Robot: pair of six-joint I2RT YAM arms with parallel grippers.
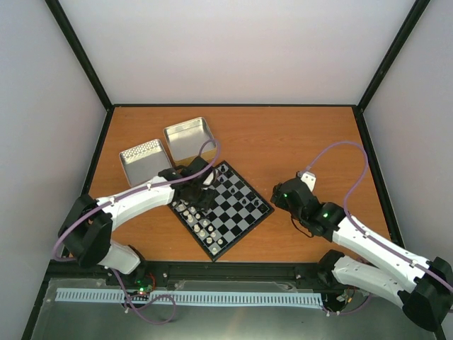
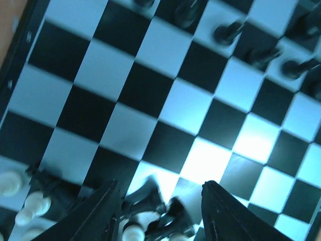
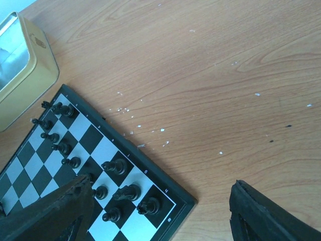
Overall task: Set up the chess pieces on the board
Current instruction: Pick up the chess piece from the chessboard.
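The board [image 1: 239, 217] lies tilted on the table, left of centre. Black chess pieces [image 1: 244, 192] line its far right side and white pieces [image 1: 200, 224] its near left side. My left gripper [image 1: 199, 190] hovers low over the board's left part, open. In the left wrist view its fingers [image 2: 103, 211] straddle two blurred, tilted black pieces [image 2: 150, 198] and a white piece [image 2: 131, 232]. My right gripper [image 1: 282, 193] is open and empty beside the board's right corner [image 3: 186, 205]. Black pieces [image 3: 127, 192] stand in that corner.
Two silver tins stand behind the board's left side, one with a dotted inside [image 1: 144, 159] and one plain [image 1: 188, 137]. One tin [image 3: 20, 75] shows in the right wrist view. Bare wooden table [image 1: 297, 142] lies to the right and behind. Walls enclose the table.
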